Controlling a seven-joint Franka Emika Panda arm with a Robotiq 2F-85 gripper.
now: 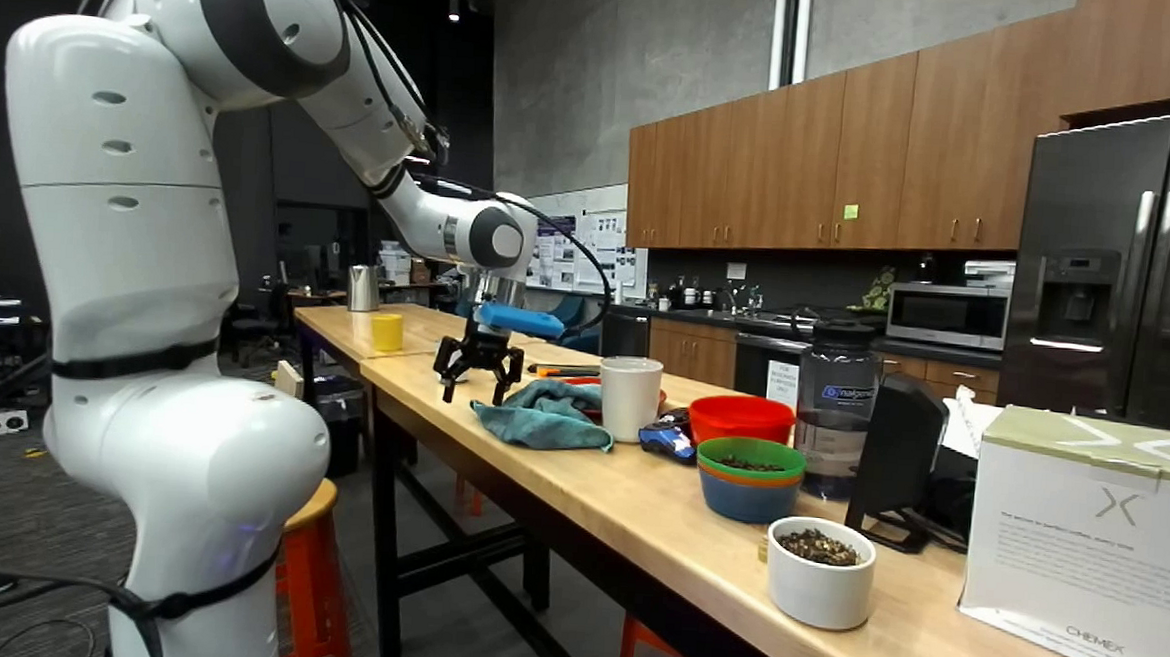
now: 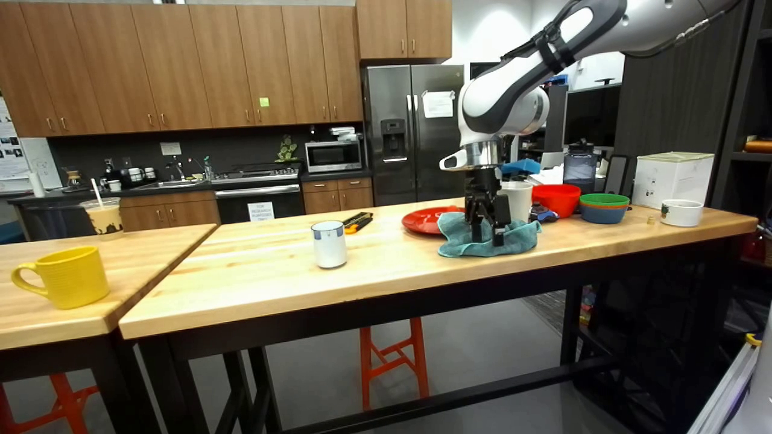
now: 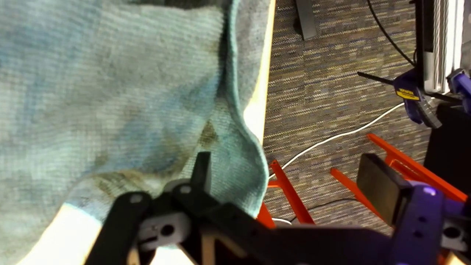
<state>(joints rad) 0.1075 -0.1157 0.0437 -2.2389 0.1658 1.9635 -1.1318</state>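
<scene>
Pincer (image 1: 474, 393), jaws apart, near teal cloth (image 1: 542, 421)

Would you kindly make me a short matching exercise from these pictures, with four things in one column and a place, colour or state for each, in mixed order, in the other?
Column one
1. teal cloth
2. yellow mug
3. Chemex box
4. gripper

Column two
A. on the neighbouring table
B. open, with its jaws apart
C. lying rumpled, in folds
D. white sides and a pale green top

Right pairs
1-C
2-A
3-D
4-B
</scene>
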